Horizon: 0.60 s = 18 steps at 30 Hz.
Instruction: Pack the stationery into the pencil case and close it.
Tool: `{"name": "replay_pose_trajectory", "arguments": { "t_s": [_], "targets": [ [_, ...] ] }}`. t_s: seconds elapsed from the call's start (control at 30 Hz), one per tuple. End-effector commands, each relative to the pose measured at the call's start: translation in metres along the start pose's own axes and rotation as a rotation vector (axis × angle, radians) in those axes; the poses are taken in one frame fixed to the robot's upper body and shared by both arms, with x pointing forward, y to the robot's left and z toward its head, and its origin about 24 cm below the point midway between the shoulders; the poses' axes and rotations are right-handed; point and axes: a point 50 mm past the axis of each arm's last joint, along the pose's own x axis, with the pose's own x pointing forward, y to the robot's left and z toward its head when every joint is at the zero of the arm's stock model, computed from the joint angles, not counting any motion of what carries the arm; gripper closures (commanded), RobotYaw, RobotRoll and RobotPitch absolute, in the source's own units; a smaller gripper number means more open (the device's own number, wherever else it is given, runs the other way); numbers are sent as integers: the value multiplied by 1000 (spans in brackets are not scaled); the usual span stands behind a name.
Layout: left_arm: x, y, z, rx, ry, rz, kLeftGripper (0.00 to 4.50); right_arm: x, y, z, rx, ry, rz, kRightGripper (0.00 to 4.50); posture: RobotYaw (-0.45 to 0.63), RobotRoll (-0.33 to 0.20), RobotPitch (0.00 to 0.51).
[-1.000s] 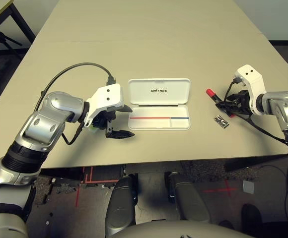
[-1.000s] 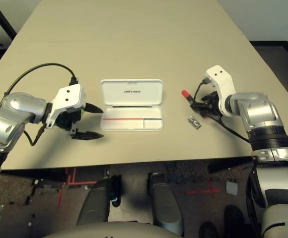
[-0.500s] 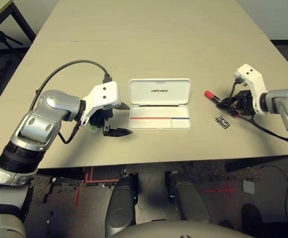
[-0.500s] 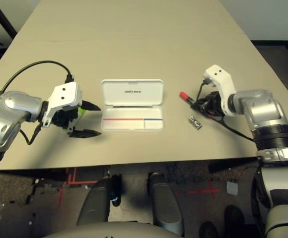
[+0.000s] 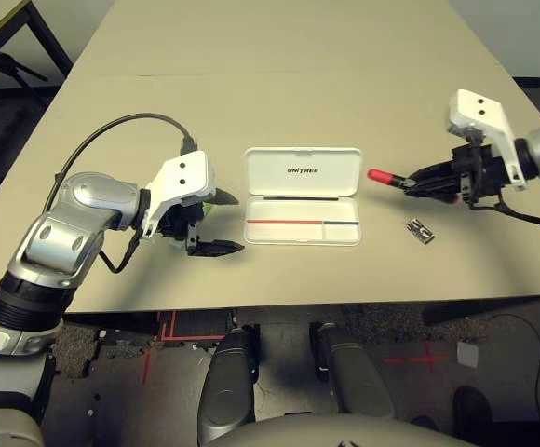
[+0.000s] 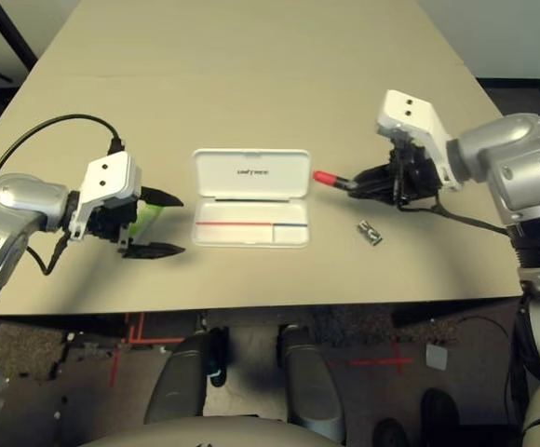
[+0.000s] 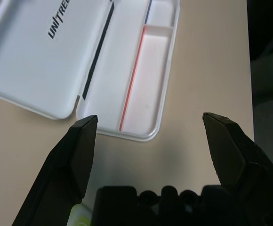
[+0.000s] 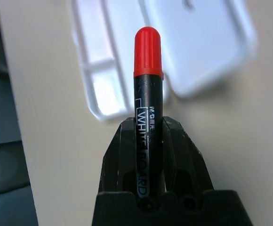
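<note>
The right gripper point(image 5: 410, 182) clenches the red-capped black whiteboard marker point(image 8: 147, 89) above the table point(image 5: 279, 74), cap aimed at the open white hard-plastic pencil case point(image 5: 303, 196) — likely lined up for insertion. The left gripper point(image 5: 216, 223), jaws spread, waits beside the case over the light-green pen point(image 6: 144, 216).

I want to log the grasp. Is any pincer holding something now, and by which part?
The right pincer holds the marker by its black body, red cap pointing out. The left pincer is open and holds nothing.

the green pen point(image 6: 145, 219) lies mostly hidden behind the left gripper point(image 6: 158, 223); the small clip point(image 5: 421, 230) lies in plain view right of the case.
</note>
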Motion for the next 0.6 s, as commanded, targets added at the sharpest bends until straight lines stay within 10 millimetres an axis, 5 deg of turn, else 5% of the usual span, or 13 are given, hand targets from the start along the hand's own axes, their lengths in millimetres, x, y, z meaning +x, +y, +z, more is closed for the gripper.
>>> {"name": "replay_pose_trajectory", "arguments": {
  "t_s": [0.03,0.23,0.6],
  "targets": [
    [-1,1,1,-9,-31,8,0,15,2,12,-60,36,53,3994,-2,0,188],
    [-1,0,0,-17,-33,13,0,61,1,35,-173,31,92,3994,15,0,185],
    [-2,0,-2,-34,-27,45,0,94,2,53,-272,5,78,3994,36,0,183]
  ]
}}
